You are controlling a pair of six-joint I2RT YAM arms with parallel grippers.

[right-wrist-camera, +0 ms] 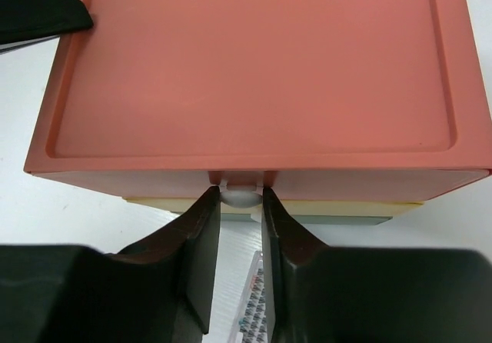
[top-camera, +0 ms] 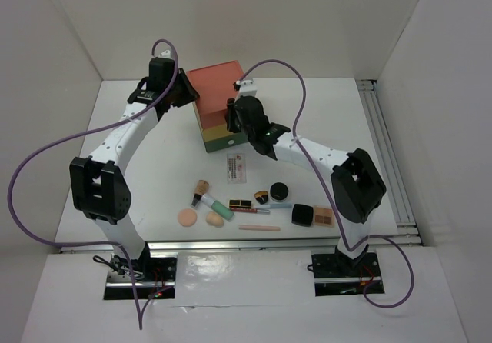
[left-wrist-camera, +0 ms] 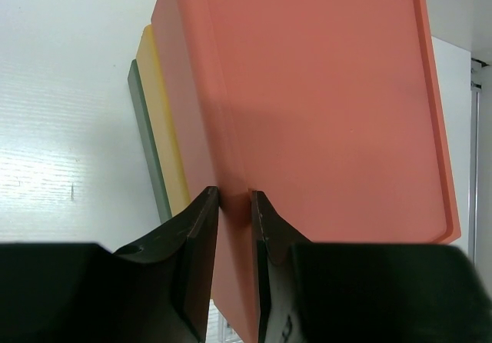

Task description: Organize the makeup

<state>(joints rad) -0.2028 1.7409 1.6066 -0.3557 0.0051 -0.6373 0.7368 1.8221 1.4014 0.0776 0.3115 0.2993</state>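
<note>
1. A white tabletop (top-camera: pixel 346 112) carries a drawer box (top-camera: pixel 217 81) with orange, yellow and green layers, standing toward the far middle.
2. The left tool (left-wrist-camera: pixel 234 197) rests against the box's upper left edge. Its fingers are close together with a narrow slit between them, and they clamp the box's edge.
3. The right tool (right-wrist-camera: pixel 241 193) is at the box's front, clenched on the small white knob (right-wrist-camera: pixel 240 198) of the orange top drawer.
4. The makeup lies loose near the arms' bases, well apart from the box. From left to right:
   - two peach puffs
   - mint-green tube (top-camera: pixel 207 200)
   - lipstick (top-camera: pixel 240 204)
   - round black compact (top-camera: pixel 278 191)
   - black square palette (top-camera: pixel 313 214)
5. A thin pink pencil (top-camera: pixel 259 228) lies nearest the bases.
6. A flat printed packet (top-camera: pixel 236 166) lies between the box and the makeup.
</note>
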